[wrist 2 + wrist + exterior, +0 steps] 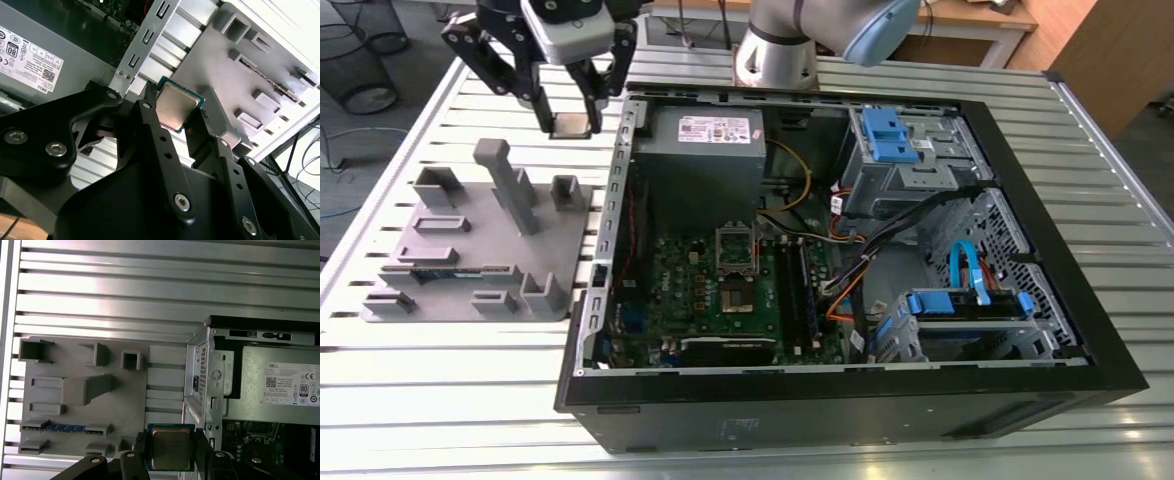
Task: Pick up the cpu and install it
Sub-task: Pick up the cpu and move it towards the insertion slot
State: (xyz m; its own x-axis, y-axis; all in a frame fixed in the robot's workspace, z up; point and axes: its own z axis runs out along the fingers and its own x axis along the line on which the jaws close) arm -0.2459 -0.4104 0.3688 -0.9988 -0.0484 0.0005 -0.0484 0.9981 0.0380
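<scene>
In the first wrist view the cpu (pixel 170 448) is gripped by the closed pincer (pixel 170 456) above the desk (pixel 150 290), between fixture plate (pixel 125 405) and computer case (pixel 210 371): pickup is judged done, installation outstanding.

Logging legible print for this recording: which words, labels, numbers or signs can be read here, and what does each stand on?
White sticker on the grey metal power-supply box: a logo, code square and round marks; its fine print is too small to read.
Small square silver-topped cpu, gripped in the black claw: no legible marking.
Grey plastic fixture plate: no text.
</scene>
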